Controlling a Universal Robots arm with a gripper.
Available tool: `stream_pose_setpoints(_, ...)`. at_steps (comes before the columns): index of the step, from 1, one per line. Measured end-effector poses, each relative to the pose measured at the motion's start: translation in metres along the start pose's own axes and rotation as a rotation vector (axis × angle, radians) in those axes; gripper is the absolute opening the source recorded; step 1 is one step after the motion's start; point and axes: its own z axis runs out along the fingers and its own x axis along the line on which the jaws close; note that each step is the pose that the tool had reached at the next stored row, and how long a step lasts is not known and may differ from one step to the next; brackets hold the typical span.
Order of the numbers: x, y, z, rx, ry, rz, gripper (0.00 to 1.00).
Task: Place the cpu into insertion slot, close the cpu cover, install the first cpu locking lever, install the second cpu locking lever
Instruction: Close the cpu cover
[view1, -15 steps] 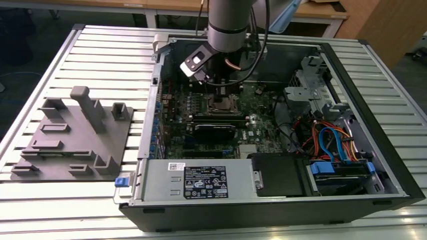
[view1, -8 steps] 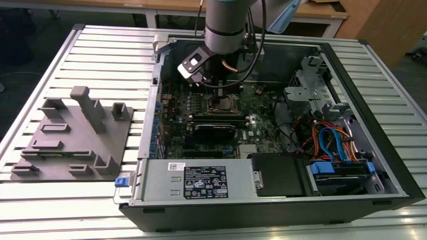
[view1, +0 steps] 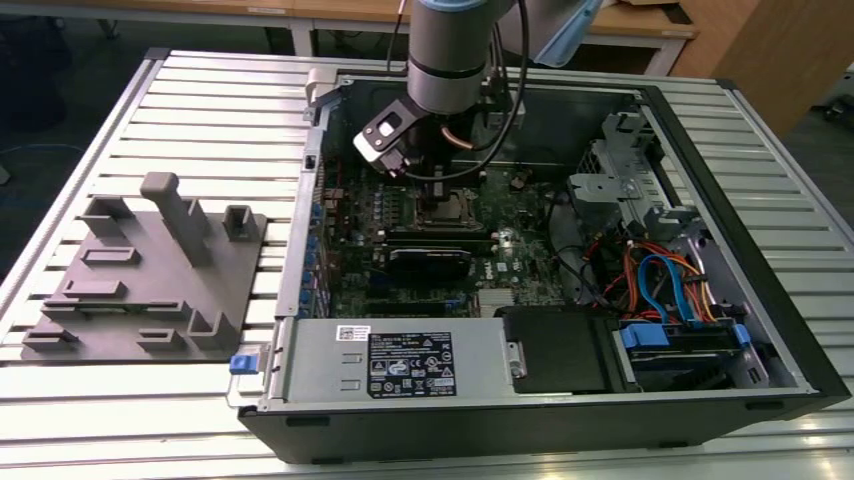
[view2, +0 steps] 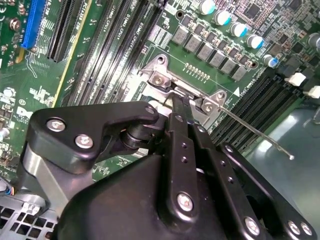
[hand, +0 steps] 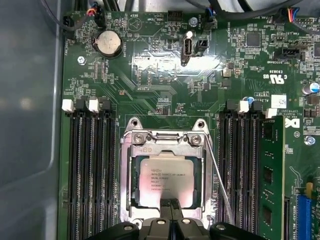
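Slatted metal table, wooden desks behind

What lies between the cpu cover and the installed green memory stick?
In the first wrist view, a thin wire lever and empty black memory slots lie between the cpu cover and the green memory stick.

Satin metal cpu, shiny metal cpu cover, glossy green motherboard

My slatted metal table carries an open black computer case lying on its side; just beside it, toward the exterior view's left, lies a grey fixture tray.
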Motion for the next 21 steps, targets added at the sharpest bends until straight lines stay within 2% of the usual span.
stream_pose_setpoints(6, 0.0001, 0.0001, 0.0009, 0.0008, 0.0010, 0.000, 0.10)
stream_pose_setpoints(8, 0.0004, 0.0002, -0.0004, -0.0003, 0.0027, 0.000, 0.10)
stream_pose_setpoints(11, 0.0001, 0.0001, -0.0047, 0.0008, 0.0011, 0.000, 0.10)
stream_pose_setpoints(14, 0.0001, 0.0007, -0.0054, 0.0009, 0.0010, 0.000, 0.10)
stream_pose_setpoints(17, 0.0001, 0.0057, -0.0055, 0.0012, 0.0009, 0.000, 0.10)
stream_pose_setpoints(21, 0.0001, 0.0154, -0.0054, 0.0014, 0.0009, 0.000, 0.10)
